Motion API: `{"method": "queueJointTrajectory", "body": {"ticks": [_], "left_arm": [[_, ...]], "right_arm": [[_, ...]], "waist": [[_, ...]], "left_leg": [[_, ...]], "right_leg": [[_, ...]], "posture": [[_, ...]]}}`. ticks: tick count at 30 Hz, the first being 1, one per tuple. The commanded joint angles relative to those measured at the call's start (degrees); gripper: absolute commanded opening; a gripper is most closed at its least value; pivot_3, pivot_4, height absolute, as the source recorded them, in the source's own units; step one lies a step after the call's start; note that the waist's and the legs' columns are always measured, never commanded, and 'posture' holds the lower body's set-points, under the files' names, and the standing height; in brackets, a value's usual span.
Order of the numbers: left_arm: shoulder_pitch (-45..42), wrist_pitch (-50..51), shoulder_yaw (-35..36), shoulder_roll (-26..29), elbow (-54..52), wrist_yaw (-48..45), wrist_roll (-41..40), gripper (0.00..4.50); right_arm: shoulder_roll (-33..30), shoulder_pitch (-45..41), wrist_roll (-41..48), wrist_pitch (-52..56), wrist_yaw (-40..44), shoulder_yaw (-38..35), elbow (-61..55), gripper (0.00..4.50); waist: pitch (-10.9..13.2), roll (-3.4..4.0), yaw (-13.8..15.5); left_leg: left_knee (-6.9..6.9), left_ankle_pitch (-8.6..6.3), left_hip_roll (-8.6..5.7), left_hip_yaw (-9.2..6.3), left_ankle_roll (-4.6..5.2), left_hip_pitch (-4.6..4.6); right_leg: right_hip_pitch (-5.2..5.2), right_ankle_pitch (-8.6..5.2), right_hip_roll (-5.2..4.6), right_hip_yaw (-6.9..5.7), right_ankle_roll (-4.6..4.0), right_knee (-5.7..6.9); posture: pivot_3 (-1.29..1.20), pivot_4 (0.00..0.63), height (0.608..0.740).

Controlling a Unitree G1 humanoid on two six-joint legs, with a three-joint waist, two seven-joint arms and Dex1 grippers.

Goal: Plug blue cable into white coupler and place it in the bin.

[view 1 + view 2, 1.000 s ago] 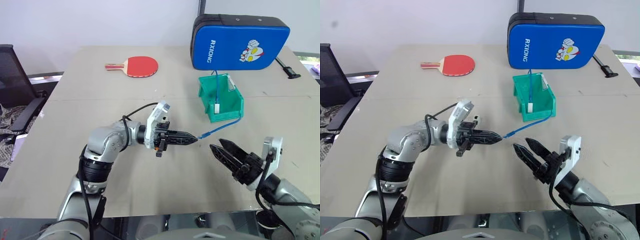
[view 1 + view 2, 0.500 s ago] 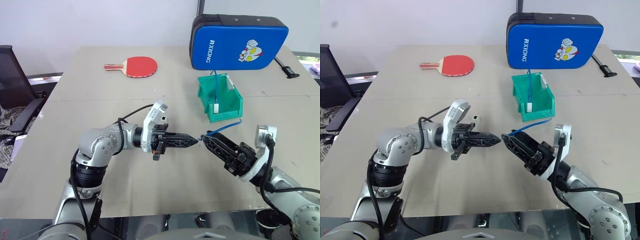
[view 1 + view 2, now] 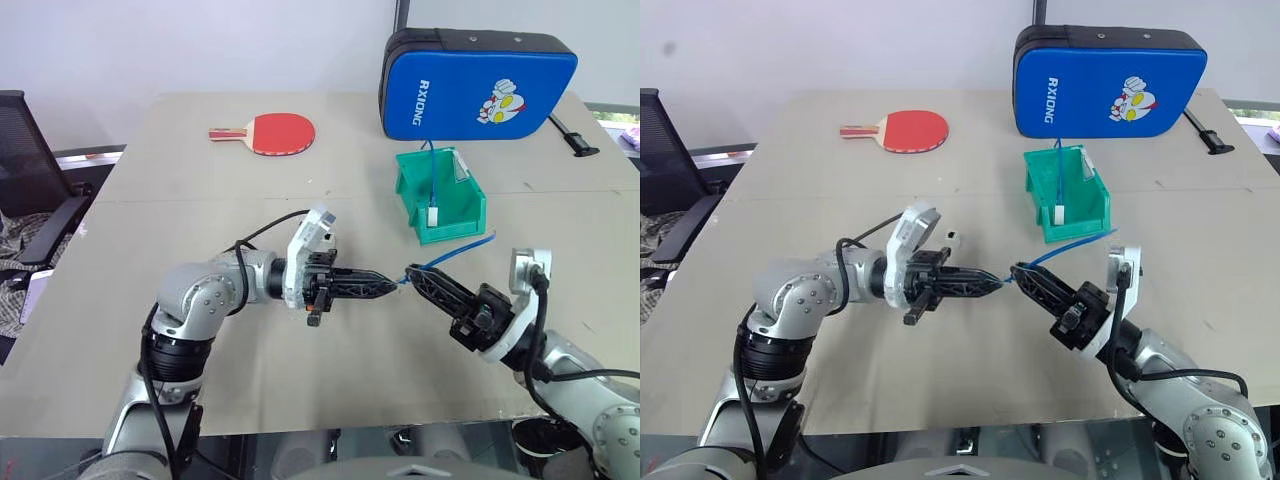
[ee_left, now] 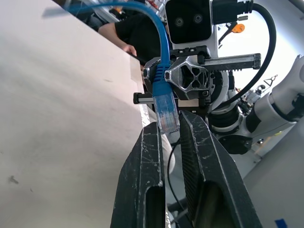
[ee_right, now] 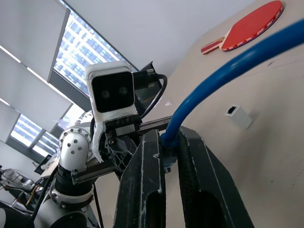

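Observation:
The blue cable runs from just in front of the green bin to the middle of the table. My left gripper points level to the right and is shut on the cable's clear plug. My right gripper meets it tip to tip and is shut on the cable just behind that plug. The white coupler lies loose on the table beyond my left wrist, held by neither gripper.
A red paddle lies at the back left. A big blue padded bag stands behind the bin, with a black strap beside it. A black chair is off the table's left edge.
My right gripper, open a second ago, rose and moved left to the left gripper's tip and shut on the cable. The left gripper stayed put, still gripping the plug.

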Motion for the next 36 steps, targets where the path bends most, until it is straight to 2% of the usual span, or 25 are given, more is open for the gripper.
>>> {"method": "queueJointTrajectory", "body": {"ticks": [1, 3, 4, 7, 9, 13, 18, 22, 31, 36], "left_arm": [[0.4, -3.8, 1.6, -0.1, -0.8, 2.5, 2.2, 1.12], [1.4, -7.2, 2.2, 0.2, -0.6, 4.9, 5.2, 2.2], [2.3, -9.3, 2.3, 0.8, -0.8, 5.6, 7.1, 2.38], [4.6, -16.0, 4.5, 1.1, 0.0, 10.0, 12.4, 3.47], [6.1, -23.4, 6.3, 2.2, 2.7, 14.4, 19.4, 3.47], [7.9, -29.7, 7.1, 1.9, 5.5, 19.7, 25.8, 3.47], [12.3, -30.5, 5.9, -1.1, 2.9, 22.6, 27.0, 3.47], [11.8, -31.1, 5.0, -2.1, 5.7, 23.5, 28.9, 3.47], [2.0, -42.9, -0.4, 4.5, 25.1, 4.6, 34.0, 3.47], [-6.3, -51.8, -3.9, 4.7, 40.1, -3.6, 38.5, 3.47]], "right_arm": [[-1.2, -0.6, 1.4, -1.1, 0.7, 0.0, -1.0, 0.0], [-1.7, -0.5, 0.8, -1.7, 1.2, -0.5, -0.5, 0.0], [-1.9, -0.4, 0.5, -2.0, 1.4, -0.8, -0.2, 0.0], [-2.6, 0.2, -0.3, -3.0, 2.4, -2.1, 0.8, 0.0], [-2.9, 0.8, -1.2, -3.9, 3.2, -3.3, 1.9, 0.0], [-3.5, 1.1, -3.0, -4.5, 5.3, -3.7, 3.5, 0.0], [-3.6, 0.5, -4.9, -4.8, 6.6, -3.3, 4.6, 0.0], [-3.1, 0.2, -5.8, -4.9, 6.5, -2.9, 4.5, 0.0], [-1.9, 1.1, -7.7, -5.1, 5.7, -1.8, 3.0, 0.0], [-1.7, 2.0, -8.5, -5.2, 5.2, -1.6, 2.0, 0.0]], "waist": [[0.0, 0.0, 0.0], [0.0, -0.01, 0.0], [0.0, -0.01, 0.0], [0.0, -0.01, -0.1], [0.0, -0.01, 0.1], [0.0, -0.02, 0.1], [0.0, -0.03, 0.1], [0.0, -0.05, 0.1], [0.0, -0.05, 0.1], [0.0, -0.06, 0.2]], "left_leg": [[0.0, 0.0, 0.0, 0.0, 0.0, 0.0], [0.0, 0.0, 0.0, 0.0, 0.0, 0.0], [0.0, 0.0, 0.0, 0.0, 0.0, 0.01], [-0.04, 0.0, 0.01, 0.09, 0.0, 0.06], [-0.05, 0.0, 0.02, 0.09, 0.0, 0.04], [-0.05, 0.0, 0.02, 0.11, 0.0, 0.04], [-0.05, -0.03, 0.01, 0.2, 0.06, -0.02], [-0.05, -0.04, 0.02, 0.19, 0.07, -0.02], [-0.05, -0.04, 0.05, 0.23, 0.07, 0.03], [-0.05, -0.04, 0.02, 0.26, 0.07, -0.03]], "right_leg": [[0.0, 0.0, 0.0, 0.0, 0.0, 0.0], [0.0, 0.0, 0.0, 0.01, 0.0, 0.0], [0.0, 0.0, 0.0, 0.02, 0.0, 0.0], [0.0, 0.0, 0.02, 0.12, 0.0, 0.0], [-0.03, 0.01, 0.02, 0.11, -0.01, 0.0], [-0.03, 0.01, 0.01, 0.1, -0.01, 0.0], [-0.02, 0.12, -0.11, 0.13, -0.15, -0.11], [-0.03, 0.12, -0.1, 0.09, -0.14, -0.12], [-0.04, 0.08, 0.03, 0.1, -0.09, -0.06], [-0.06, 0.13, 0.01, 0.12, -0.17, -0.09]], "posture": [[0.0, 0.15, 0.74], [0.0, 0.15, 0.74], [0.0, 0.15, 0.74], [0.0, 0.15, 0.74], [0.0, 0.15, 0.74], [0.0, 0.15, 0.74], [0.0, 0.15, 0.74], [0.0, 0.15, 0.74], [0.0, 0.15, 0.74], [0.0, 0.15, 0.74]]}}
